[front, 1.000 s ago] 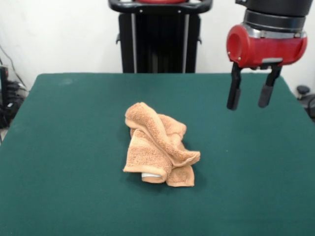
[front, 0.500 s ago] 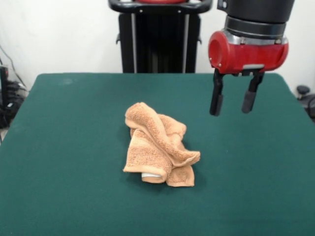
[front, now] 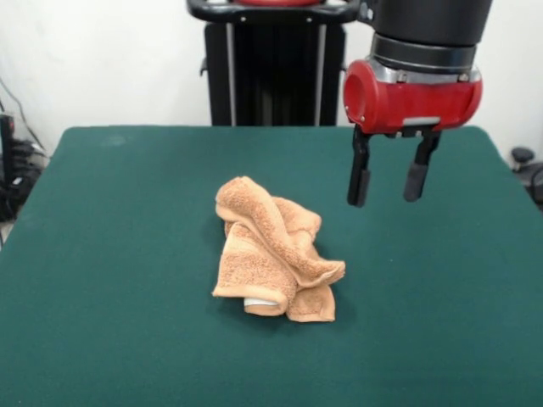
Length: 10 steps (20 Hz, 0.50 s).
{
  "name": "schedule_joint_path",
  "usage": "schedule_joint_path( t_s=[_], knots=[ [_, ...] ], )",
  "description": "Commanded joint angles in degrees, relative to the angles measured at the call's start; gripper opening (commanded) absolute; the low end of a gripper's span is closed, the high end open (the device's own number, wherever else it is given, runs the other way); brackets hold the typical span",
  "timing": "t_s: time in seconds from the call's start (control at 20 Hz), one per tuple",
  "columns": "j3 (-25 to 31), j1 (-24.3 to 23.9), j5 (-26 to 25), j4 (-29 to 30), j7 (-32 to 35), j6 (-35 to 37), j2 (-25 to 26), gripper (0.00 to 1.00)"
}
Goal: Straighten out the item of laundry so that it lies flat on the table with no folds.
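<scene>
An orange-tan towel (front: 273, 262) lies crumpled in a loose heap near the middle of a dark green tabletop (front: 110, 280). It is bunched and folded over itself, with one thick roll of terry cloth running diagonally across the top of the heap. A flatter flap with a woven band hangs toward the front edge of the heap, and a small white tag (front: 260, 302) peeks out from under that front edge.

Up and to the right of the towel, a red and black end effector (front: 385, 185) hangs in the air above the tabletop, well apart from the towel and touching nothing. Its two dark fingers (front: 359, 177) point straight down and are spread wide, with a clear gap between them and nothing held.

Beyond the towel, at the far edge of the tabletop, stands a black pedestal (front: 276, 68) against a white wall.
</scene>
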Motion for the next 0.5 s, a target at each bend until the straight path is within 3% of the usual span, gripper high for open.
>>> schedule_joint_path(
  t_s=[0.05, 0.5],
  knots=[
    [6.9, 0.2, -3.1, 1.6, -5.7, 0.6, 6.1, 1.0],
    [8.0, -1.5, -4.4, -2.1, -7.2, 2.1, 8.2, 1.0]
  ],
)
